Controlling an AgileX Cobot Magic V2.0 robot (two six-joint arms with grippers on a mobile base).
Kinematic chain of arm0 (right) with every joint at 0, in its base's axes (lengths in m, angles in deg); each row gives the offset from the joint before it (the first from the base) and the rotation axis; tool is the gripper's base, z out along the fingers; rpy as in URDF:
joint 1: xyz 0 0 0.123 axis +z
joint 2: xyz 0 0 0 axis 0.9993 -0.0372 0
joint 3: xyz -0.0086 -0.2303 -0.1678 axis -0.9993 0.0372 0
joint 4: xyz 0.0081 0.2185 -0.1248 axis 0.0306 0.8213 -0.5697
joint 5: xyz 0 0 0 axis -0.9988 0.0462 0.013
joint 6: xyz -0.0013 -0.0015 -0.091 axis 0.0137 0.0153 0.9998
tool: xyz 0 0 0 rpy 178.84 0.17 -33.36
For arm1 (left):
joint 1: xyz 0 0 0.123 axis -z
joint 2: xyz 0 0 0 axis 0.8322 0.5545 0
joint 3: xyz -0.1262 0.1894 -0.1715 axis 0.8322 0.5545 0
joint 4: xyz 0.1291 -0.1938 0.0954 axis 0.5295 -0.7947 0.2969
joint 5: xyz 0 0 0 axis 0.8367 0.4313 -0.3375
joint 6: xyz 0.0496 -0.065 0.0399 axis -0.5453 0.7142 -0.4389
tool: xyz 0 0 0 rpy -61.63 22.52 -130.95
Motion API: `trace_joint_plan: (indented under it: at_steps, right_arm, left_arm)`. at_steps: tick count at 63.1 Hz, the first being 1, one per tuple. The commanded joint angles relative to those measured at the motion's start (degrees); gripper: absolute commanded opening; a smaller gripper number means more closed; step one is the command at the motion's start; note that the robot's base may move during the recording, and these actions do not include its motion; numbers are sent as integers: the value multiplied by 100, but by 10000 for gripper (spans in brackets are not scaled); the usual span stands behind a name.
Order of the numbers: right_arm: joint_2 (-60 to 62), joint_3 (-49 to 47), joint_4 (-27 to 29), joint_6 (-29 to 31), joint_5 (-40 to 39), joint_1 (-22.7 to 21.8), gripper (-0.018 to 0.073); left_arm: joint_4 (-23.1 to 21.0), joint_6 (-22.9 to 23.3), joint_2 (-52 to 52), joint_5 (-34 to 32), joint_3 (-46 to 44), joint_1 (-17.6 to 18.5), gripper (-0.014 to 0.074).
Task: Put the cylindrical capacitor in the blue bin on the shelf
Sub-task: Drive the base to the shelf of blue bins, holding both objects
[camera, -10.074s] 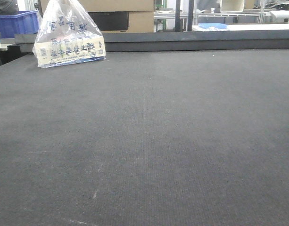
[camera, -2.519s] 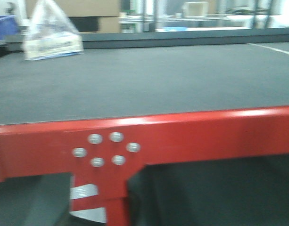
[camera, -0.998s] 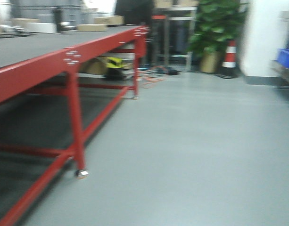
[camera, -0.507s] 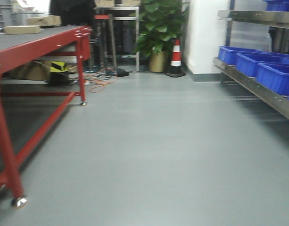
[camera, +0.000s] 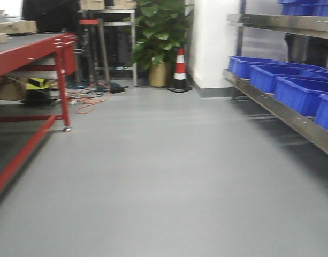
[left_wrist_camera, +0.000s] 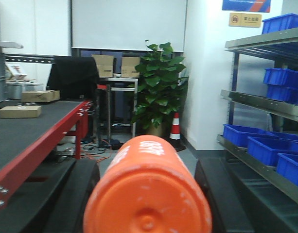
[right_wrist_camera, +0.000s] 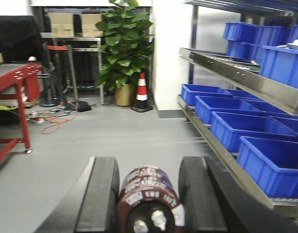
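My right gripper [right_wrist_camera: 148, 165] is shut on the cylindrical capacitor [right_wrist_camera: 149, 196], a dark brown can with white print and two metal terminals facing the camera. My left gripper [left_wrist_camera: 146, 165] is shut on an orange cylinder [left_wrist_camera: 149, 194] with white print. The steel shelf [camera: 284, 110] runs along the right side, and it also shows in the right wrist view [right_wrist_camera: 236, 73] and the left wrist view [left_wrist_camera: 265, 99]. Several blue bins [camera: 300, 91] sit on its lower level, close on the right in the right wrist view [right_wrist_camera: 248, 128]. Neither gripper shows in the front view.
The red-framed dark-topped table [camera: 30, 51] stands at the left with boxes on it. A potted plant [camera: 158, 32] and a striped traffic cone [camera: 180, 69] stand at the far wall, with orange cable [camera: 89, 101] on the grey floor [camera: 153, 176].
The front view has swung from the table top to the aisle. The red table has slid left, and the shelf with blue bins has come into view on the right.
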Motion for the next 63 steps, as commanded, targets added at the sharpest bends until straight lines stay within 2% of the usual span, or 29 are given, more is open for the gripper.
trace_joint_plan:
  at_steps: [1,63]
  right_arm:
    - [30,14,-35,12,-91,8,-163]
    - [30,14,-35,12,-91,8,-163]
  left_arm:
    - [-53,-2,-23,-129,-15,25,-111]
    - [-53,-2,-23,-129,-15,25,-111]
